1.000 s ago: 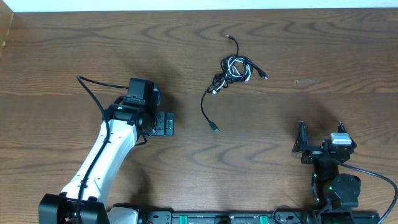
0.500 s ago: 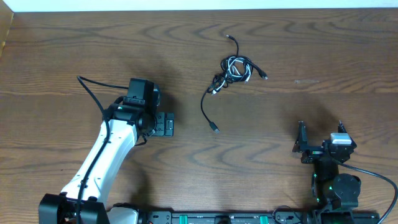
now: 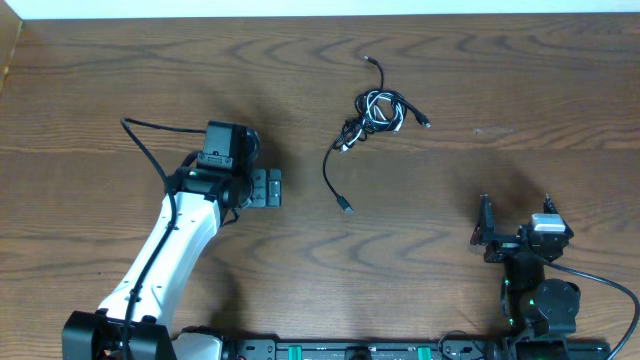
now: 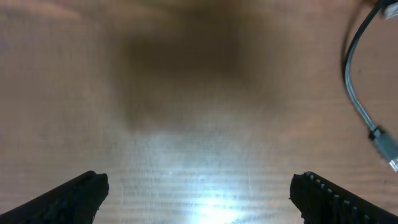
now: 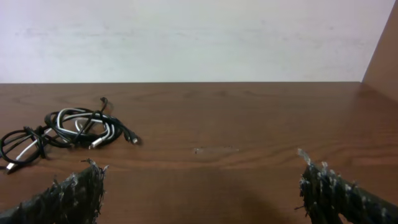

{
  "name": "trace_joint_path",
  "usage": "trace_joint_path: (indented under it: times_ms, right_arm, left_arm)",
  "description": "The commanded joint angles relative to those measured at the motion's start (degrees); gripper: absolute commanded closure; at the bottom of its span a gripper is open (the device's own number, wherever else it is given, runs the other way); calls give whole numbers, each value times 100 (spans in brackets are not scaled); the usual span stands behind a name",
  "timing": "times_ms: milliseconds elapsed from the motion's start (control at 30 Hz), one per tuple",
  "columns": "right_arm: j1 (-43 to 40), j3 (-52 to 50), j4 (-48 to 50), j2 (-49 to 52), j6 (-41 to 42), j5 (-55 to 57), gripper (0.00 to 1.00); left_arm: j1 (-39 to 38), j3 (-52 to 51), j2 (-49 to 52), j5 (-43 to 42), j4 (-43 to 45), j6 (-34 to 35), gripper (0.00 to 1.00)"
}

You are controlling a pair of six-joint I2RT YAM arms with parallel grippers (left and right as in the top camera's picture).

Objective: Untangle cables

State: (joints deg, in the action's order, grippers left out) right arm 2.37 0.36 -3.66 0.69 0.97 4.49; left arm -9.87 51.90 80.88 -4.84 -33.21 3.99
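Observation:
The cables [image 3: 377, 110] lie knotted together on the far middle of the wooden table, black cords looped with one white one. One black tail runs toward me and ends in a plug [image 3: 345, 206]; another curls away to a plug [image 3: 370, 60]. My left gripper [image 3: 275, 188] hovers open to the left of that near tail, nothing between its fingers. In the left wrist view the black tail [image 4: 357, 87] and its plug [image 4: 385, 142] show at the right edge, ahead of the open gripper [image 4: 199, 199]. My right gripper [image 3: 516, 214] rests open at the near right, facing the cables [image 5: 68, 130] from afar.
The thick black wire [image 3: 150, 150] of the left arm loops out over the table to its left. A pale wall [image 5: 186, 37] backs the far table edge, and a brown side panel [image 5: 382, 50] stands at the right.
My left gripper has shifted a little toward the far side of the table and slightly right. The cables and the right arm have not moved.

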Motion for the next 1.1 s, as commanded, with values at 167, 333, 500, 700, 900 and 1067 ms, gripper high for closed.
trace_joint_path:
  times_ms: [167, 333, 500, 700, 900, 1067]
  right_arm:
    - [-31, -4, -26, -39, -63, -15, 1]
    - [-31, -4, -26, -39, -63, -13, 1]
    - [-31, -4, -26, -39, -63, -15, 1]
    - [-31, -4, -28, -39, -63, -15, 1]
    - [-31, -4, -26, -39, -63, -15, 1]
    - [-31, -4, -26, -39, -63, -15, 1]
  left_arm:
    - [-17, -129, 83, -48, 315, -101, 1]
    - [-20, -131, 210, -50, 516, -98, 1]
    - [-20, -133, 533, -50, 669, -101, 1]
    - [-17, -133, 990, -50, 918, -101, 1]
    - [-17, -133, 1073, 225, 1198, -101, 1]
    - [-17, -133, 1073, 446, 1325, -101, 1]
